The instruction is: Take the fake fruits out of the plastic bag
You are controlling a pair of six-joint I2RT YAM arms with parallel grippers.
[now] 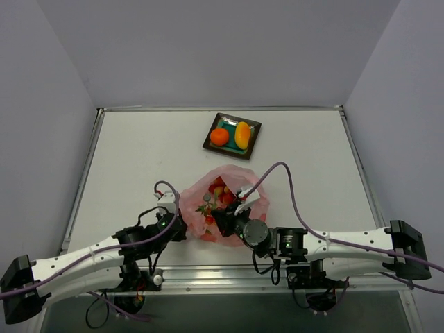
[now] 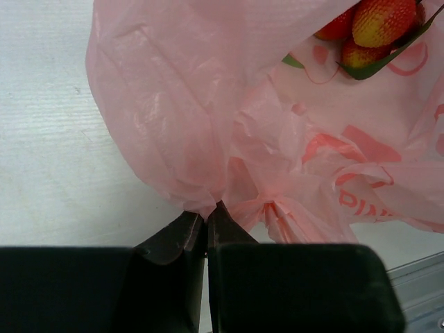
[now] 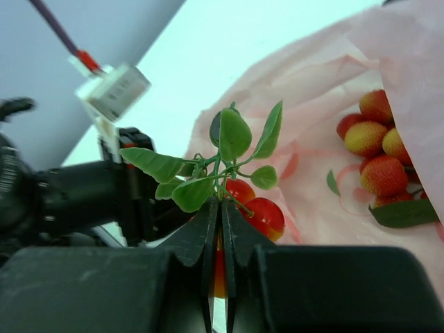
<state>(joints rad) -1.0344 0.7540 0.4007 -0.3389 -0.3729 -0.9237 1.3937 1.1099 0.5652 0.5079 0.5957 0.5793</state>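
Observation:
The pink plastic bag [image 1: 223, 202] lies open near the table's front, between my two grippers. My left gripper [image 2: 206, 214] is shut on a bunched fold of the plastic bag [image 2: 208, 125] at its left edge. My right gripper [image 3: 222, 205] is shut on the green stem of a sprig of small red fake fruits [image 3: 269, 216] with leaves [image 3: 232, 135], just over the bag's mouth. More red-and-yellow fake fruits [image 3: 378, 173] lie inside the bag [image 3: 319, 90]. An orange [image 1: 219, 137] and a mango [image 1: 242, 134] rest on the teal plate [image 1: 254, 127].
The square dark-rimmed plate stands behind the bag near the table's back edge. Raised rails [image 1: 83, 180] border the table left and right. In the right wrist view, the left arm's wrist [image 3: 76, 201] sits close beside my right gripper.

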